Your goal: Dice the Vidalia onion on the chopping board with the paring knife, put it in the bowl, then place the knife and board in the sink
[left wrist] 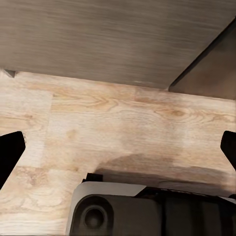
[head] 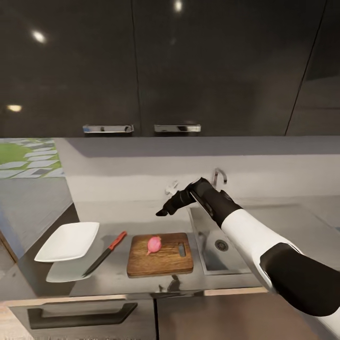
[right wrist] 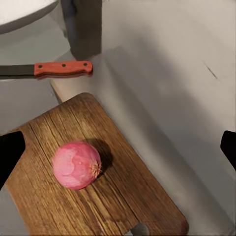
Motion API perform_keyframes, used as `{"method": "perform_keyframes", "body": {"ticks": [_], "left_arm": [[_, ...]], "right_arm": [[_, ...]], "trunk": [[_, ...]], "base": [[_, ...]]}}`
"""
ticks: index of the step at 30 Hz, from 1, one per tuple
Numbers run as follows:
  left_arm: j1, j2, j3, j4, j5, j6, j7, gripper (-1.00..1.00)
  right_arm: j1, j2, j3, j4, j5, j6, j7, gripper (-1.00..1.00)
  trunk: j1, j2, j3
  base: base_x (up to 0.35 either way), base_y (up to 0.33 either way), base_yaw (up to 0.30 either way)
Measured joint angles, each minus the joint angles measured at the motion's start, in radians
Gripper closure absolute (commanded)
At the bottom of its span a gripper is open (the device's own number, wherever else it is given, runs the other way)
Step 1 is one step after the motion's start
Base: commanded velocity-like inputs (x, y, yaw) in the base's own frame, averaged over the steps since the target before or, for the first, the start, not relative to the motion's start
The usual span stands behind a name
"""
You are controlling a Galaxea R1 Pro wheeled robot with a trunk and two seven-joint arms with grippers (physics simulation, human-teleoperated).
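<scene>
Dark glossy wall cabinets (head: 141, 61) with two chrome handles (head: 108, 128) hang above a pale grey backsplash (head: 141, 177), and ceiling lights glint on their doors. At the far left a window (head: 28, 158) shows grass and paving stones. Below runs a light wood-plank floor (left wrist: 123, 128), seen beside dark base cabinets (left wrist: 113, 34).

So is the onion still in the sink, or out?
Out. The Vidalia onion sits whole on the chopping board, left of the sink.
</scene>
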Motion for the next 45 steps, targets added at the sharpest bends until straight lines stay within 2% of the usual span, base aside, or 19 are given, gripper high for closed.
{"method": "perform_keyframes", "body": {"ticks": [26,30,34,36,37,38,42,43,44,45], "left_arm": [[0.0,0.0,0.0,0.003,0.0,0.0,0.0,-1.0],[0.0,0.0,0.0,0.003,0.0,0.0,0.0,-1.0],[0.0,-0.001,-0.001,0.004,0.0,-0.001,0.0,-1.0],[0.0,-0.001,-0.001,0.004,0.0,-0.001,0.0,-1.0],[0.0,-0.001,-0.001,0.004,0.0,-0.001,0.0,-1.0],[0.0,-0.002,-0.001,0.004,-0.001,-0.002,0.0,-1.0],[0.0,-0.002,-0.001,0.002,-0.001,-0.002,0.0,-1.0],[0.0,-0.002,-0.001,0.002,-0.002,-0.002,0.0,-1.0],[0.0,-0.002,-0.001,0.003,-0.003,-0.002,0.0,-1.0],[0.0,-0.002,-0.001,0.003,-0.003,-0.002,0.0,-1.0]], "right_arm": [[0.0,0.0,0.0,0.003,-0.001,-0.001,0.001,-1.0],[0.0,-0.003,0.001,0.006,0.0,-0.029,0.004,-1.0],[0.001,-0.012,0.002,0.008,0.006,-0.082,0.036,-1.0],[0.0,-0.017,0.003,0.013,0.024,-0.125,0.062,-1.0],[0.0,-0.019,0.003,0.017,0.063,-0.161,0.098,-1.0],[0.0,-0.019,0.003,0.02,0.126,-0.189,0.162,-1.0],[0.0,-0.013,0.002,0.021,0.23,-0.237,0.261,-1.0],[0.0,-0.011,0.001,0.022,0.254,-0.261,0.285,-1.0],[0.0,-0.007,0.001,0.022,0.287,-0.315,0.331,-1.0],[0.0,-0.006,0.001,0.022,0.292,-0.326,0.342,-1.0]], "trunk": [[0.0,0.0,-0.024],[0.0,0.0,-0.025],[0.0,0.0,-0.025],[0.0,0.0,-0.025],[0.0,0.0,-0.025],[0.0,0.0,-0.025],[0.0,0.0,-0.025],[0.0,0.0,-0.025],[0.0,0.0,-0.025],[0.0,0.0,-0.025]], "base": [[0.0,0.0,0.221],[0.0,0.0,0.012],[0.0,0.0,0.003],[0.0,0.0,0.001],[0.0,0.0,0.0],[0.0,0.0,0.0],[0.0,0.0,0.0],[0.0,0.0,0.0],[0.0,0.0,0.0],[0.0,0.0,0.0]]}}
